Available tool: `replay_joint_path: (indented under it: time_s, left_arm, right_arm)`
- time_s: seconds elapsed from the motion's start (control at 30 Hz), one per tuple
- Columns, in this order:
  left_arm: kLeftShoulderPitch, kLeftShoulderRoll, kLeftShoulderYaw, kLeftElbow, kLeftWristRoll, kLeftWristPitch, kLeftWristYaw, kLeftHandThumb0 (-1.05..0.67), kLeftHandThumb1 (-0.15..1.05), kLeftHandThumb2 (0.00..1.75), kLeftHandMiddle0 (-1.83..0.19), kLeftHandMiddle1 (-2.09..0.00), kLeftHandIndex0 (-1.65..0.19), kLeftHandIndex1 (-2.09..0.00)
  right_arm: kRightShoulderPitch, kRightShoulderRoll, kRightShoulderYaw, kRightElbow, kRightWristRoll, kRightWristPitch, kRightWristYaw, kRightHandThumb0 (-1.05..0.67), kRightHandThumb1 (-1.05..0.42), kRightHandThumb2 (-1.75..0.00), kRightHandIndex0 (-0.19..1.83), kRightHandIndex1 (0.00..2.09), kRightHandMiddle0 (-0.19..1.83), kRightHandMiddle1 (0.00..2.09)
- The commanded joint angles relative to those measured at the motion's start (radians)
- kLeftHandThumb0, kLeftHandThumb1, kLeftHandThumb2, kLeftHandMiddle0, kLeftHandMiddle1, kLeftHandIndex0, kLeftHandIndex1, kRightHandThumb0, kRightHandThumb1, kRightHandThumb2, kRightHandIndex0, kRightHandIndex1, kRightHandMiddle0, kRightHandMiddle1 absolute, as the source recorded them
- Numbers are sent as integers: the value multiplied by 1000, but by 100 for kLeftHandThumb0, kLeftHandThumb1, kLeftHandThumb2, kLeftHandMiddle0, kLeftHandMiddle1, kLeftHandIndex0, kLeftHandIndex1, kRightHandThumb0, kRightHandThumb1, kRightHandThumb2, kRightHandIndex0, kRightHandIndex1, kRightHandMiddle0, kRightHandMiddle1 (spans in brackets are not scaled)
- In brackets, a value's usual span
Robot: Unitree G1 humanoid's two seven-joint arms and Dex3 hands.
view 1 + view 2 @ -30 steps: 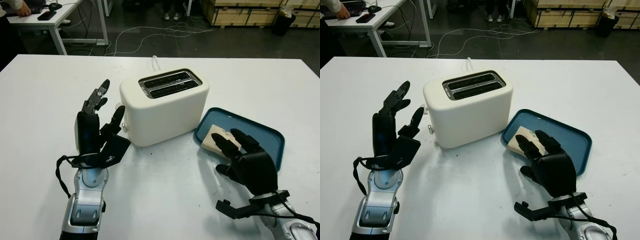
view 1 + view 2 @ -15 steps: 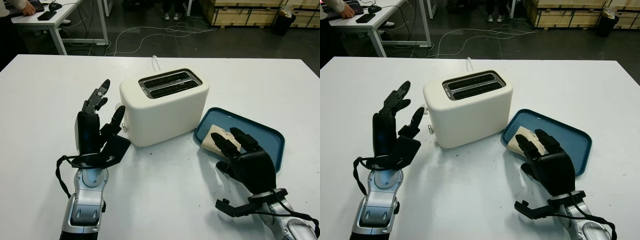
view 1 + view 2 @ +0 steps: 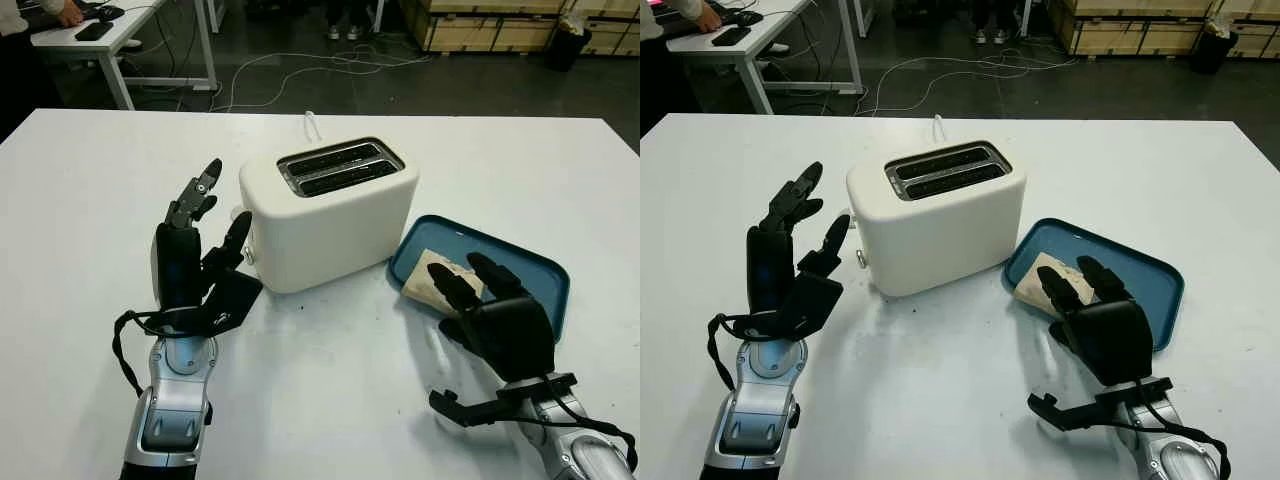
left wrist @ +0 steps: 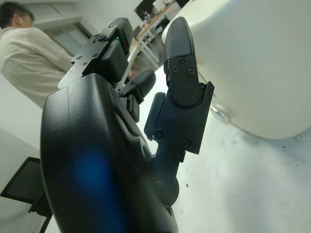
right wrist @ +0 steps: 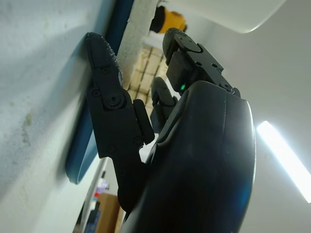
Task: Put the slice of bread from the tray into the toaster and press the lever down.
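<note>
A: What has changed?
B: My right hand [image 3: 478, 300] has edged onto the bread [image 3: 432, 277] in the tray [image 3: 535, 268], open, grasping nothing yet.
A: Left hand [image 3: 195, 250]?
B: Open beside the toaster [image 3: 330, 215].

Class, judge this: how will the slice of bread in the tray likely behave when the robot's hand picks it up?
The slice of bread looks thin and pale, so probably light and soft, apt to dent. It lies against the blue tray rim, which may hinder sliding fingers under. The right hand, open above it, should grip gently.
</note>
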State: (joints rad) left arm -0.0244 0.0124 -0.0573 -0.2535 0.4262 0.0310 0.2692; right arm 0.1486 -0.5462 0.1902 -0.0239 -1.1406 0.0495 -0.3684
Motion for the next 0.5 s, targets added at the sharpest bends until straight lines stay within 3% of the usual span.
replay_joint_path:
  time_s: [0.0, 0.13, 0.23, 0.27, 0.3, 0.33, 0.37, 0.4, 0.47]
  left_arm:
    - [2, 0, -4, -12, 3, -1, -1, -54, 92, 37, -18, -93, -47, -2]
    - [3, 3, -4, -15, 4, 0, -5, -54, 92, 37, -18, -93, -47, -2]
    - [3, 8, -5, -10, 8, -11, -2, -53, 92, 37, -18, -93, -47, -2]
    - [3, 7, -5, -10, 7, -9, -2, -53, 92, 37, -18, -93, -47, -2]
    - [3, 7, -5, -12, 7, -6, -3, -53, 92, 37, -18, -92, -47, -2]
    - [4, 4, -5, -14, 5, -2, -4, -53, 92, 37, -18, -92, -47, -2]
    - [5, 3, -5, -15, 4, 0, -5, -54, 92, 37, -18, -92, -47, -2]
    - [5, 2, -5, -15, 3, 0, -4, -53, 92, 36, -18, -91, -47, -2]
    - [6, 3, -6, -15, 3, -3, -5, -53, 92, 36, -18, -91, -47, -2]
  right_arm:
    - [-3, 5, 8, -16, -17, 42, 36, -45, -88, -2, 44, 1, 49, 1]
    - [-8, 5, 19, -39, -44, 94, 93, -40, -90, -1, 51, 5, 53, 2]
    - [-10, -4, 24, -38, -52, 102, 84, -38, -92, -2, 68, 11, 65, 7]
    - [-11, -2, 23, -32, -49, 97, 59, -37, -91, -2, 85, 17, 79, 11]
    - [-12, 0, 21, -23, -42, 88, 28, -36, -91, -1, 90, 37, 90, 13]
    - [-13, 1, 20, -17, -37, 81, 7, -35, -91, -1, 85, 78, 100, 18]
    - [-16, 0, 21, -7, -32, 71, -21, -34, -91, -1, 77, 125, 97, 51]
    - [-18, -2, 22, 1, -26, 63, -38, -34, -92, -2, 75, 146, 87, 85]
    - [-21, -6, 26, 14, -19, 52, -59, -35, -92, -6, 72, 165, 73, 122]
